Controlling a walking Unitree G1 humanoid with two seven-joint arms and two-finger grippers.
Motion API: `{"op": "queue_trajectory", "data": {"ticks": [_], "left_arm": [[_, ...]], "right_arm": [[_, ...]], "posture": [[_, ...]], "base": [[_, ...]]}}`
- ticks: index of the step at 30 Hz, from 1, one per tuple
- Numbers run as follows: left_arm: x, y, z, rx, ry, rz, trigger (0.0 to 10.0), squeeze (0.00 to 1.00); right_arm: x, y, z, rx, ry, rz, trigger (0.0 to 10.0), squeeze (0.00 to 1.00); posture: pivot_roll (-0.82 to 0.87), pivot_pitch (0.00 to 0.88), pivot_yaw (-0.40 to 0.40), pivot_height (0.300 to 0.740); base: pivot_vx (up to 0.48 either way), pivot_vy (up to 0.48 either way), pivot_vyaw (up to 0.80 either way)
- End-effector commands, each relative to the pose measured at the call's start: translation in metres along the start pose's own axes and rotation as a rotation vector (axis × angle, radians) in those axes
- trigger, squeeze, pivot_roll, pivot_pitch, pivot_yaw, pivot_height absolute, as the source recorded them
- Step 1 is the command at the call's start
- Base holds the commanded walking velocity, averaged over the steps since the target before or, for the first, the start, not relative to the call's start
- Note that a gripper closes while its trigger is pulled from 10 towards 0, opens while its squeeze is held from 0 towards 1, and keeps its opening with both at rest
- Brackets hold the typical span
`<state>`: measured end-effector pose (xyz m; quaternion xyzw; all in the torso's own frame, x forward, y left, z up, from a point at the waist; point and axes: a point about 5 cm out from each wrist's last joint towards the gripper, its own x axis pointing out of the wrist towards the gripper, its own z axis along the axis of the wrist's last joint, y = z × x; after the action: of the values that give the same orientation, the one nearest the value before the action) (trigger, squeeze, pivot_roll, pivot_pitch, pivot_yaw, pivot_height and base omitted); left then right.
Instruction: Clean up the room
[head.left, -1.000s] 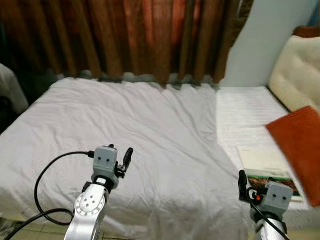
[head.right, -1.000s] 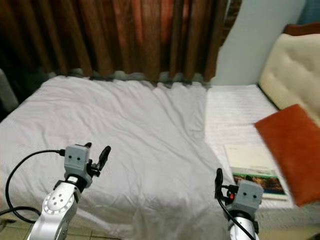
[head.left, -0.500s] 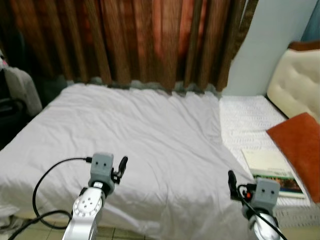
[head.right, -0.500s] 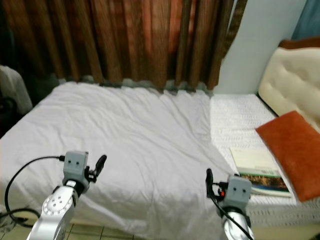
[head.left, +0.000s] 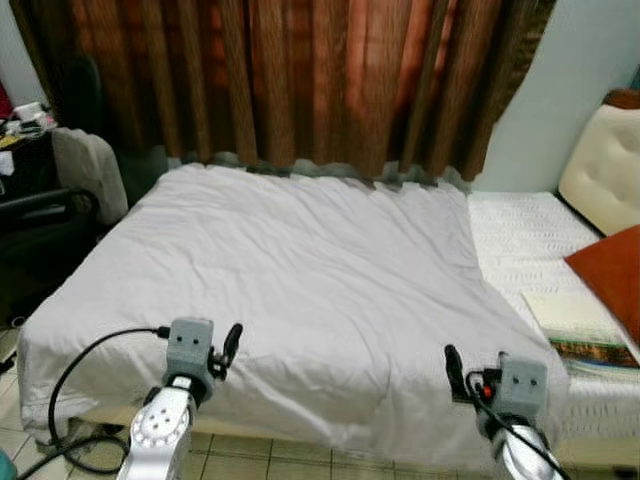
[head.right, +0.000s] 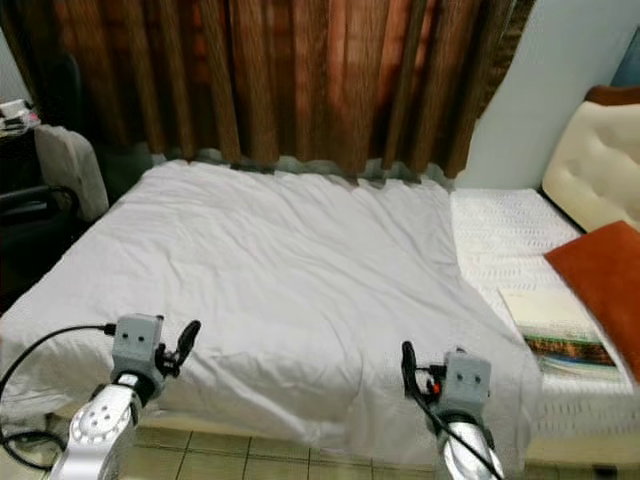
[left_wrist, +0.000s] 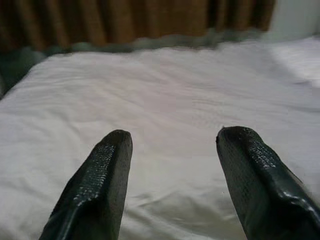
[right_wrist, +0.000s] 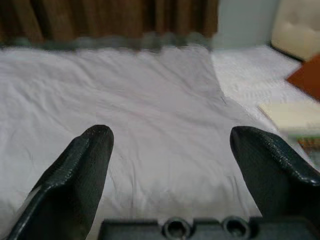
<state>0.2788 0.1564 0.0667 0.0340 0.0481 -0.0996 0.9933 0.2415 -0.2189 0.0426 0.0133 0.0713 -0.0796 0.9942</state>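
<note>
A bed with a white duvet (head.left: 300, 260) spreads before me, slightly wrinkled. A book (head.left: 580, 325) with a pale cover lies on the bare mattress (head.left: 525, 235) at the right, beside an orange pillow (head.left: 615, 275). My left gripper (head.left: 232, 343) hovers near the bed's front edge at lower left, open, nothing between its fingers (left_wrist: 97, 185). My right gripper (head.left: 450, 366) is raised at lower right near the duvet's corner, also open and empty, its fingers (right_wrist: 80, 175) wide apart.
Brown curtains (head.left: 300, 80) hang behind the bed. A cream headboard (head.left: 605, 165) stands at far right. A dark chair with a pale garment (head.left: 85, 175) and cluttered surface sit at the left. Tiled floor (head.left: 260, 465) runs along the bed's front edge.
The camera has pulled back and turned left: the bed's front edge, floor and the chair at left have come into sight. Both grippers stay open and raised.
</note>
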Motion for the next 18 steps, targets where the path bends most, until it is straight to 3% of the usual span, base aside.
{"op": "queue_trajectory", "data": {"ticks": [1, 8, 15, 18], "left_arm": [[0.0011, 0.0064, 0.0057, 0.035, -0.022, 0.012, 10.0, 0.00], [0.0034, 0.0080, 0.0068, 0.041, -0.024, 0.013, 10.0, 0.00], [0.0061, 0.0081, 0.0079, 0.059, -0.033, 0.008, 10.0, 0.00], [0.0075, 0.0063, 0.0066, 0.098, -0.021, 0.008, 10.0, 0.00]], "right_arm": [[0.0045, 0.0082, 0.0023, 0.008, -0.003, 0.029, 10.0, 0.00], [0.0090, 0.0124, -0.0002, 0.005, 0.011, 0.046, 10.0, 0.00], [0.0119, 0.0130, -0.0012, -0.001, 0.012, 0.050, 10.0, 0.00], [0.0119, 0.0124, -0.0025, 0.005, 0.014, 0.039, 10.0, 0.00]], "posture": [[0.02, 0.000, -0.067, 0.740], [0.03, 0.000, -0.071, 0.740], [0.03, 0.000, -0.070, 0.740], [0.03, 0.000, -0.069, 0.740]], "base": [[0.000, 0.480, 0.00], [0.000, 0.480, 0.00], [0.000, 0.480, 0.63], [0.000, 0.000, 0.00]]}}
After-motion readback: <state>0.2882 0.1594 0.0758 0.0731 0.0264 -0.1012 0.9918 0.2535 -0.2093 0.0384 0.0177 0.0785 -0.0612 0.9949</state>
